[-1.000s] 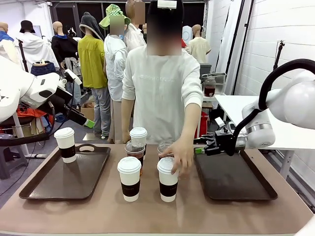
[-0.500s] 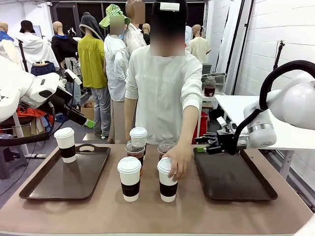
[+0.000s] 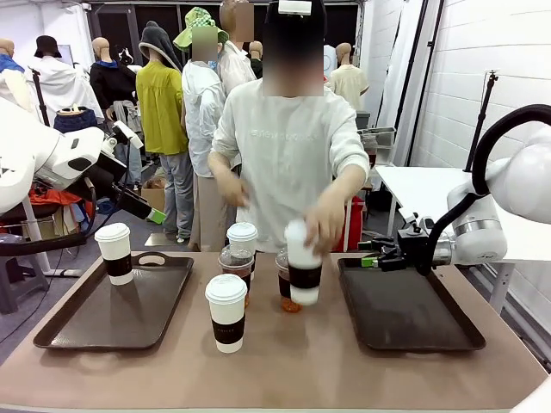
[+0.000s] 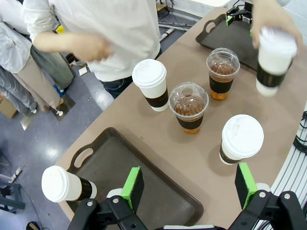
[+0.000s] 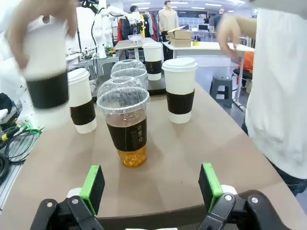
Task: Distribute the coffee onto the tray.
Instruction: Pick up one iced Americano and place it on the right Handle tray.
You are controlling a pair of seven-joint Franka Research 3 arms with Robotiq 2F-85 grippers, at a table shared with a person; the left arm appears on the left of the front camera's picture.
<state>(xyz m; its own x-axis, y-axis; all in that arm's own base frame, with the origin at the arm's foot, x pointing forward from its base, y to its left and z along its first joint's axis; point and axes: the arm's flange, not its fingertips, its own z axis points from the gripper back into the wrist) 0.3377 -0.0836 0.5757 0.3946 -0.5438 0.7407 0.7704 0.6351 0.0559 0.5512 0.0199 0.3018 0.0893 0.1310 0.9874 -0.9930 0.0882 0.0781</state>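
A person's hand holds one white, brown-sleeved coffee cup [image 3: 301,258] in the air above the table's middle. One more white cup [image 3: 113,252] stands on the left tray [image 3: 86,323]. Two stand on the table, one in front [image 3: 225,311] and one behind [image 3: 242,237]. Between them are two clear dome-lidded cups [image 3: 235,262] [image 4: 222,72] of amber drink. My right gripper [image 3: 379,255] hovers open at the right tray's [image 3: 413,314] far left corner, facing the nearer clear cup [image 5: 125,127]. My left gripper [image 4: 189,184] is open, high above the left tray's [image 4: 129,167] edge.
The person stands at the far side, one arm out over the table. A white side table [image 3: 430,185] stands beyond the right tray. Bare tabletop [image 3: 284,370] lies along the near edge.
The person's hand has lifted the front right cup off the table. My right gripper has drawn back slightly to the right. The left arm has not moved.
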